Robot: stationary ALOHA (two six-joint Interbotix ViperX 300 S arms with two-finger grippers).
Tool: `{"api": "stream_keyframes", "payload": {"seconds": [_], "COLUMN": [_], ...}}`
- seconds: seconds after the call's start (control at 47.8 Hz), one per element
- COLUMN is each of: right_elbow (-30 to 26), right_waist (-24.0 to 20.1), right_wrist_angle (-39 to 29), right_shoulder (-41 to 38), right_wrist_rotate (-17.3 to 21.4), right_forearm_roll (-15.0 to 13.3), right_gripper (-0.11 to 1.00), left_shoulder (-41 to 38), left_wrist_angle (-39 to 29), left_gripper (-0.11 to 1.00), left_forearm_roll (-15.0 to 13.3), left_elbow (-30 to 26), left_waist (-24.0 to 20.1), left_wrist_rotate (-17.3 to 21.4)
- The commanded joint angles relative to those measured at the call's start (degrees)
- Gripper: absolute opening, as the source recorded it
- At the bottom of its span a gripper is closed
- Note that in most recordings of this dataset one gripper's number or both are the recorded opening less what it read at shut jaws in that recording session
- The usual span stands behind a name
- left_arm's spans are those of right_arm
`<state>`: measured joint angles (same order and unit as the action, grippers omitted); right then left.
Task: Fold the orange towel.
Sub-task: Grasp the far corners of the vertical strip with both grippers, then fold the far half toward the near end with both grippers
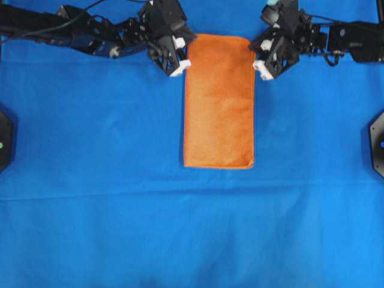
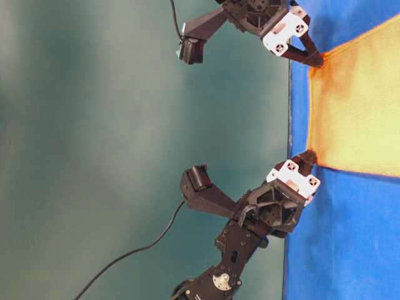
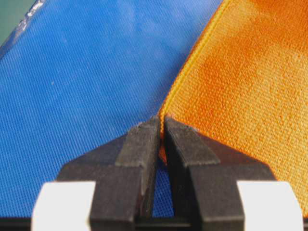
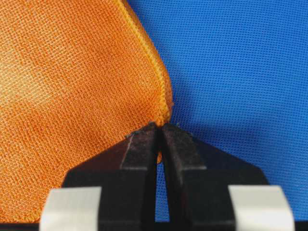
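The orange towel (image 1: 219, 102) lies flat on the table as a tall narrow rectangle, with its long sides running from far to near. My left gripper (image 1: 187, 51) is at its far left corner and my right gripper (image 1: 254, 53) at its far right corner. In the left wrist view the left gripper (image 3: 161, 126) is shut, and a bit of the towel's (image 3: 250, 86) hemmed corner is pinched between the tips. The right wrist view shows the right gripper (image 4: 160, 127) shut on the rounded corner of the towel (image 4: 72, 96) in the same way. Both corners lie low on the cloth.
The blue table cloth (image 1: 90, 180) covers the whole table around the towel. Black fixtures sit at the left edge (image 1: 5, 141) and right edge (image 1: 378, 144). The far table edge (image 2: 289, 125) runs just behind both grippers.
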<state>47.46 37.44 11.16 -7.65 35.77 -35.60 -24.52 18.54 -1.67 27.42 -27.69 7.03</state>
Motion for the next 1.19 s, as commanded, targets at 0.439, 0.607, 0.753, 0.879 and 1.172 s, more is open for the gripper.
{"api": "stream_keyframes", "payload": {"seconds": [0.439,0.607,0.753,0.879,1.172], "right_elbow": [-2.64,-3.78,-4.83,-5.36,-4.13], "right_waist": [0.0,0.26,1.14,1.49,0.62], "right_wrist_angle": [-3.08,-5.36,-5.71,-5.71,-5.89], "right_shoulder": [3.6,4.57,4.66,4.66,7.91], "right_wrist_rotate": [-0.18,-0.18,-0.26,-0.26,0.18], "right_forearm_roll": [-0.35,-0.79,-1.49,-1.58,-1.58], "right_gripper": [0.02,0.02,0.02,0.02,0.02], "left_shoulder": [4.92,6.15,6.59,6.5,9.58], "left_wrist_angle": [-0.44,-0.62,-1.49,-1.93,-5.8], "left_gripper": [0.03,0.03,0.03,0.03,0.03], "left_forearm_roll": [0.09,0.09,0.09,0.09,0.09], "left_elbow": [-0.53,-1.14,-1.76,-1.93,-1.41], "left_waist": [-0.09,-1.32,-2.46,-2.81,-2.02], "left_wrist_rotate": [1.58,4.83,5.36,5.71,6.15]}}
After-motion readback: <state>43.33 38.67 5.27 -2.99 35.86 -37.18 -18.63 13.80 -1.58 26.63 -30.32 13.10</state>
